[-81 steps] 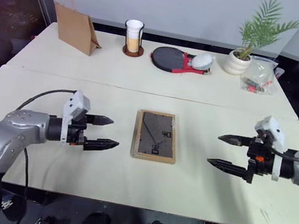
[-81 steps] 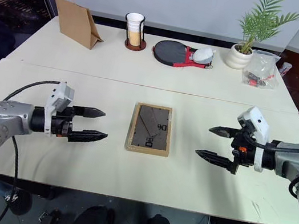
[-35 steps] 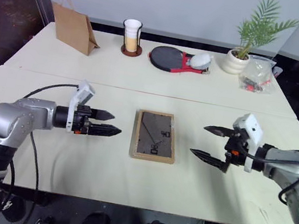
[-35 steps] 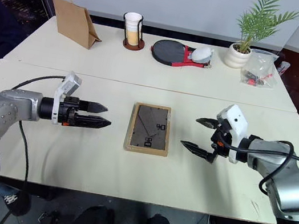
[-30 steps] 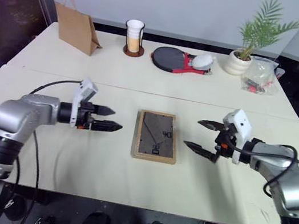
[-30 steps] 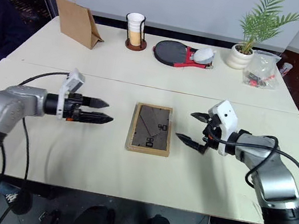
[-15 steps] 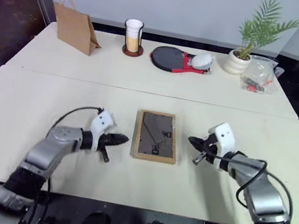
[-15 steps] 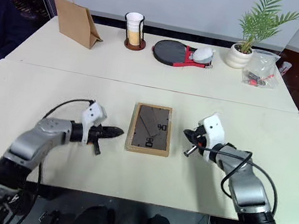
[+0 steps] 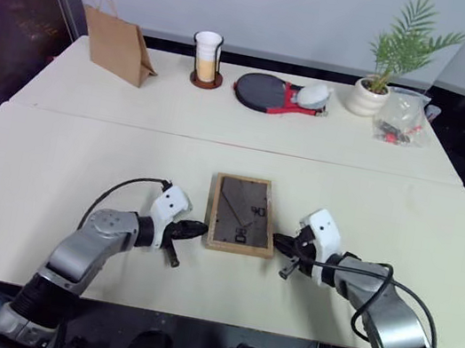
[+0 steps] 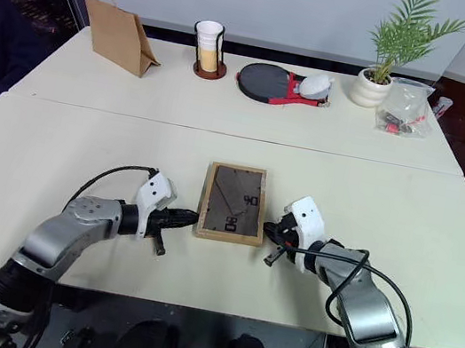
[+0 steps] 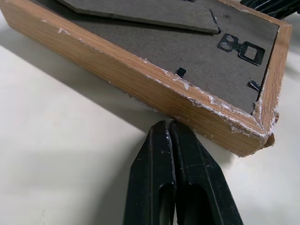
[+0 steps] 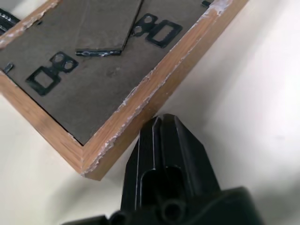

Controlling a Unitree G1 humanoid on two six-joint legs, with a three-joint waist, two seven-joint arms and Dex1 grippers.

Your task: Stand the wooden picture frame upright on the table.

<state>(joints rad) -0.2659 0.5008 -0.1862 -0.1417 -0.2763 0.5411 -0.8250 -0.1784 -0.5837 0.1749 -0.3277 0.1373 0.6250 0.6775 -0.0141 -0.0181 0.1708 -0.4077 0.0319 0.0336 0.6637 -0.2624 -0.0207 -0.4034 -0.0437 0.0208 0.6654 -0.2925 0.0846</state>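
the small rectangular light-wood picture frame [image 9: 243, 213] lies flat on the large cream-white table [image 9: 224, 118], back side up, just below the seam that crosses the tabletop and near the centre of the head views; its dark grey-brown back panel faces the camera, with the fold-out stand lying flat against it and small black metal hangers on the panel. the left gripper [image 9: 194, 229] sits low over the table at the lower left of the frame, its two black fingers pressed together and holding nothing, the tips right at the frame's left edge near its lower corner. in the left wrist view the closed fingers [image 11: 165, 154] point at the worn wooden side of the frame [image 11: 154, 89], with the tips just short of it or barely touching; which, i cannot tell. the right gripper [image 9: 283, 247] mirrors it at the lower right of the frame, also pressed together and empty, and in the right wrist view its fingers [image 12: 164, 140] meet the frame's chipped wooden edge [image 12: 140, 103] close to a corner. along the upper part of the head views, on the far section of the table, stand a brown paper bag [image 9: 116, 43] at upper left, a white cup in a dark holder [image 9: 207, 58], a black and red table-tennis paddle [image 9: 269, 91], a potted green plant in a white pot [image 9: 387, 66], and a clear plastic bag with small items [image 9: 402, 116] at upper right.
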